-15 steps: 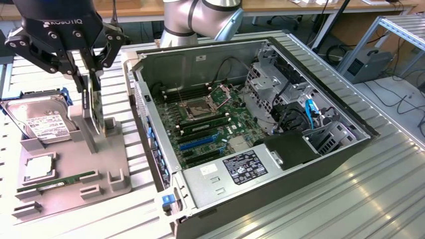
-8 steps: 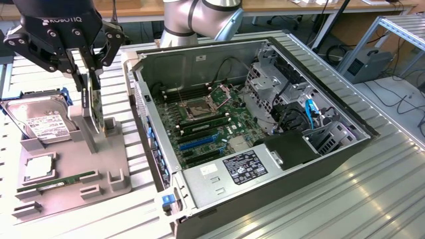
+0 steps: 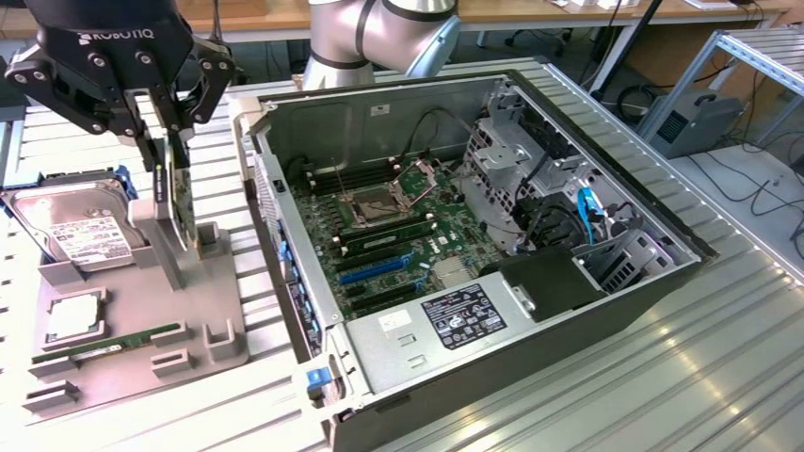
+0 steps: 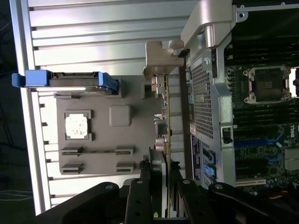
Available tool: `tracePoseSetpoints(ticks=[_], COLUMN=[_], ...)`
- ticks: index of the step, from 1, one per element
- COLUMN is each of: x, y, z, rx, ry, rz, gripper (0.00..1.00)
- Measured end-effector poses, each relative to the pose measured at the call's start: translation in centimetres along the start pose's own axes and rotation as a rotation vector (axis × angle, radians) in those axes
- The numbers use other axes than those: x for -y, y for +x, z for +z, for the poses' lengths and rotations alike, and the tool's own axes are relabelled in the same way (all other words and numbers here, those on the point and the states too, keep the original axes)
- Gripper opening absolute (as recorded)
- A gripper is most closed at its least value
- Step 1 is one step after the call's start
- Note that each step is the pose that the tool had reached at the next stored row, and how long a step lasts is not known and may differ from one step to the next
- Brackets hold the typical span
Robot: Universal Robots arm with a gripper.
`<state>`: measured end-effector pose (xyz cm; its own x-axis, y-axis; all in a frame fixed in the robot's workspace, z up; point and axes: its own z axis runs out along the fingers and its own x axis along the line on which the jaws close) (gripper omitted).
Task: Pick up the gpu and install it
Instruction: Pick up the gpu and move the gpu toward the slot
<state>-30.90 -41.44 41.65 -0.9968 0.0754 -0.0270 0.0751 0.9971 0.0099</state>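
Claw (image 3: 169, 155) half closed on upright gpu (image 3: 184, 212), at grey tray (image 3: 126, 353) (beside computer case (image 3: 540, 367))

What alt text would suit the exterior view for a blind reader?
The robot's fingers pinch the gpu, a thin card standing on edge over a grey parts tray at the exterior view's left. Beside it lies an open computer case, motherboard exposed; a hard drive rests on the tray.

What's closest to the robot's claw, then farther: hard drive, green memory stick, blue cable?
Exterior view, from the gripper:
1. hard drive, close beside it.
2. memory stick, other end of the tray.
3. blue cable, inside the case.
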Motion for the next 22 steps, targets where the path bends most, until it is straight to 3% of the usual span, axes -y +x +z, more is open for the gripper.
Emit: tracePoseSetpoints(ticks=[19,22], x=[-0.01,-0.06], y=[-0.02,-0.84], z=[-0.71,-0.69], rx=[0.0002,0.0], ry=[-0.0002,-0.0001], rz=[0.0,0.0], gripper=[0.27,0.27])
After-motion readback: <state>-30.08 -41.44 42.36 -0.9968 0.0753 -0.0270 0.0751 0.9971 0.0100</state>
